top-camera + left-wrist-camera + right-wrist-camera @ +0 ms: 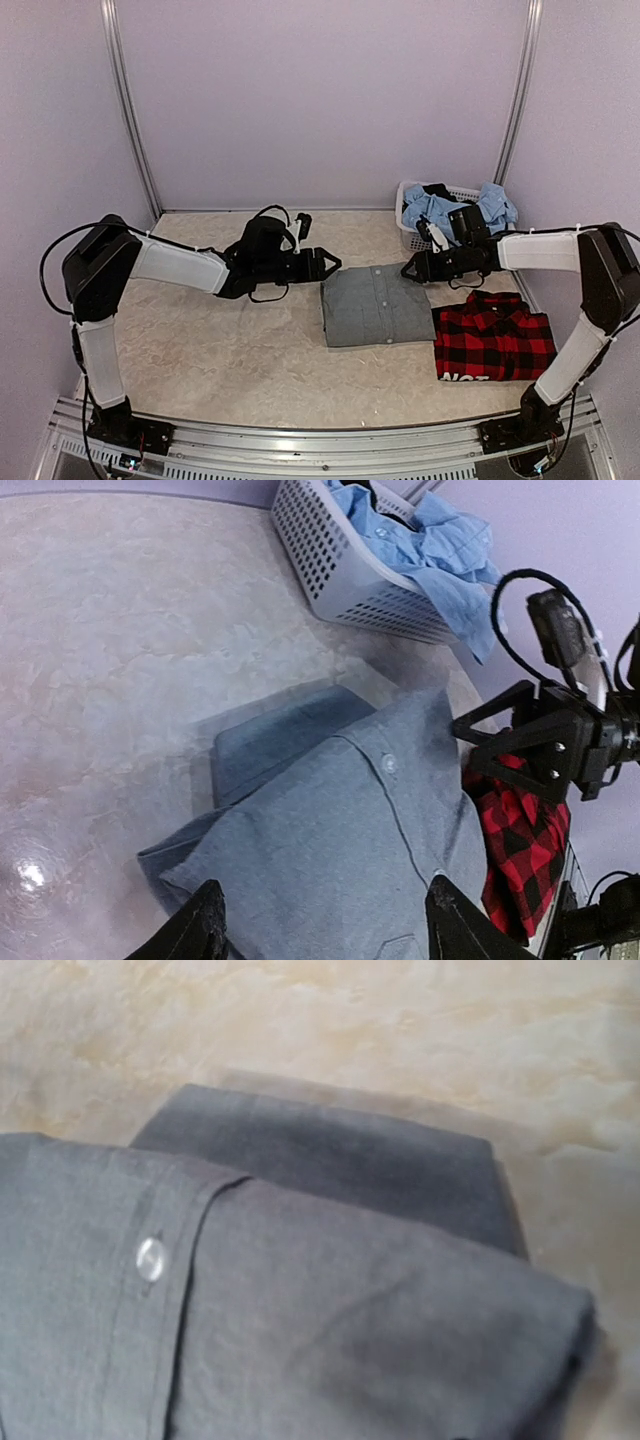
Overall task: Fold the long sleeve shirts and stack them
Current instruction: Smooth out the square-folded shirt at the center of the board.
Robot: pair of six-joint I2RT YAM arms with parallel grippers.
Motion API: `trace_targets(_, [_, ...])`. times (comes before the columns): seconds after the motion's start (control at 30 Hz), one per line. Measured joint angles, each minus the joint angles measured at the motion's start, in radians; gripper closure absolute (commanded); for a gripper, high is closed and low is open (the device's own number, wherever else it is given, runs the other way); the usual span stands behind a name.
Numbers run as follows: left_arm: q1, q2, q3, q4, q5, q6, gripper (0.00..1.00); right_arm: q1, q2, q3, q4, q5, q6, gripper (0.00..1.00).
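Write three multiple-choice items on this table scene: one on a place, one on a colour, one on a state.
1. Where does the plaid shirt lie?
A. On top of the grey shirt
B. Beside the grey shirt, on the right arm's side
C. In the basket

2. What colour is most of the clothing in the basket?
A. Light blue
B. Yellow
C. Green

3. What state is the grey shirt in?
A. Spread out flat, sleeves wide
B. Folded into a compact rectangle
C. Lifted off the table

Key:
1 B, since the top view shows the two shirts side by side, not stacked.
2 A, since pale blue fabric spills over the rim.
3 B, since its layered edges rest on the table.
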Motion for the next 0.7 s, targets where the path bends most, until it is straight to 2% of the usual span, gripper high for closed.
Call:
trace_targets(0.27, [-0.093,0.0,-0.006,0.091,0.071,-0.007,0.35,0.001,0.09,0.06,0.02,-0.034,-0.003,0.5])
trace_targets(0.7, [-0.108,0.177,-0.007,0.156,0.069,-0.05,0.35,0.001,0.251,0.135,0.022,0.047,-0.003,0.5])
